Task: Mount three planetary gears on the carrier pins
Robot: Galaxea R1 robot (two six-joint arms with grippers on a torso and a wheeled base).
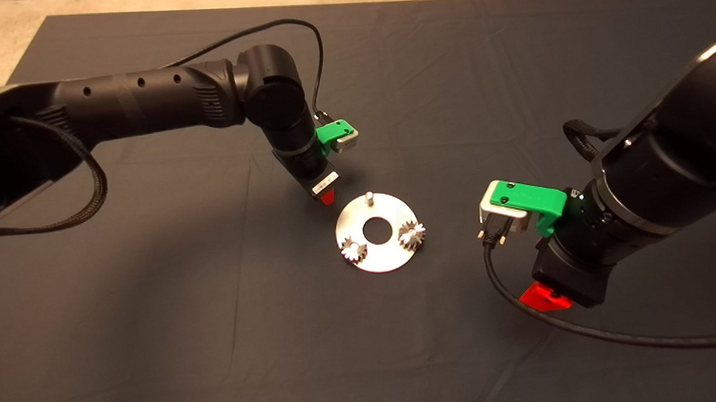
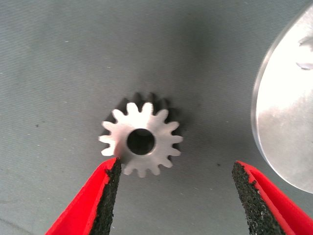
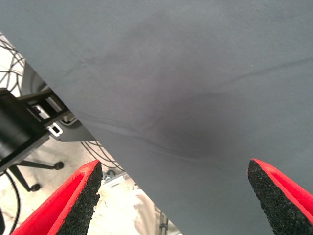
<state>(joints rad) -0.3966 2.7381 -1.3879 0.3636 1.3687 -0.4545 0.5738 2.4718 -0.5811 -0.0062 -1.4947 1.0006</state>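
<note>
**Third gear lies loose beside the disc**

Dark mat [image 1: 217, 334] fills our view. We see two small silver toothed gears [image 1: 411, 234] seated on the shiny round metal disc [image 1: 379, 259], one pin [image 1: 369, 196] bare. Our left gripper [image 2: 173, 196] hangs half open over the third gear [image 2: 141, 139], one pad touching it. Our right gripper [image 3: 176, 200] waits open and empty, well apart.

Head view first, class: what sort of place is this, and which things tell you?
Probably a robotics lab bench: a dark mat covers the table, two black arms work over it, and a shiny round metal disc carries small silver toothed gears. The right wrist view shows cables on a floor.
</note>
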